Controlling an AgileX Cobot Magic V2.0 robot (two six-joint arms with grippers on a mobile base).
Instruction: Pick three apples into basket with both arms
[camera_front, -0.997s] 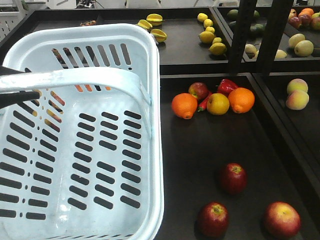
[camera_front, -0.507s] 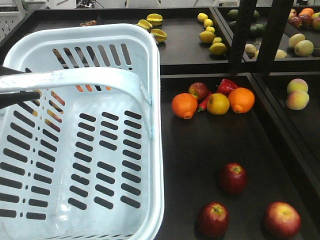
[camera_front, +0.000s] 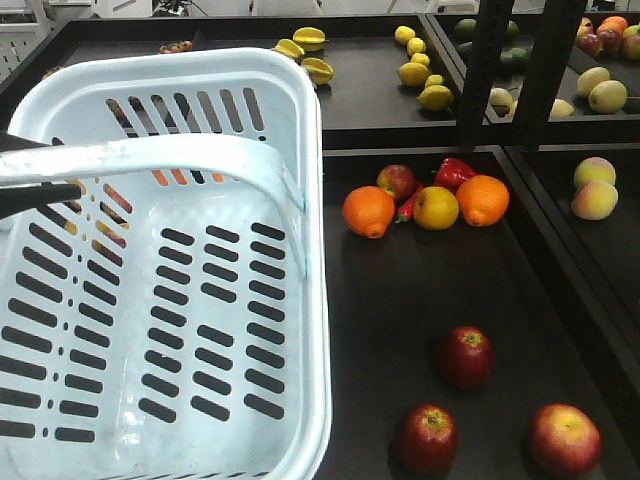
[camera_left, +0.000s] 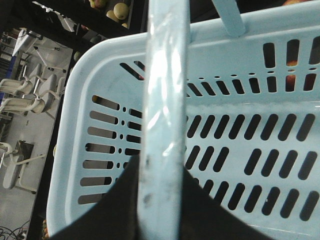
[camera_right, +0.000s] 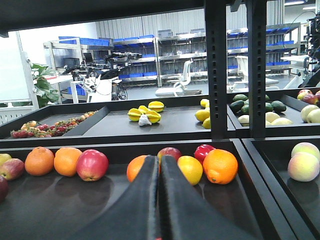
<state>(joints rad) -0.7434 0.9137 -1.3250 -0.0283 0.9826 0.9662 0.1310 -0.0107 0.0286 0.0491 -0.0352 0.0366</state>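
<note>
The pale blue basket (camera_front: 300, 120) fills the left half of the front view, empty, with its handle (camera_front: 180, 155) swung across the top. My left gripper (camera_front: 30, 165) at the left edge is shut on that handle. In the left wrist view the black fingers (camera_left: 120, 200) clamp the handle (camera_left: 165, 100) from both sides above the basket (camera_left: 80, 90). Three dark red apples (camera_front: 466, 356) (camera_front: 427, 438) (camera_front: 565, 438) lie on the black tray to the right of the basket. My right gripper (camera_right: 160, 160) is shut and empty, low over the tray, and is not seen in the front view.
Behind the three apples lie two oranges (camera_front: 368, 211) (camera_front: 484, 199), a yellow fruit (camera_front: 436, 207), a red pepper (camera_front: 455, 172) and another red apple (camera_front: 397, 182). Black shelf posts (camera_front: 520, 60) rise at the back right. More oranges and an apple (camera_right: 92, 164) sit left of the right gripper.
The basket has shifted very slightly to the right in the left gripper's hold. The apples on the tray have not moved.
</note>
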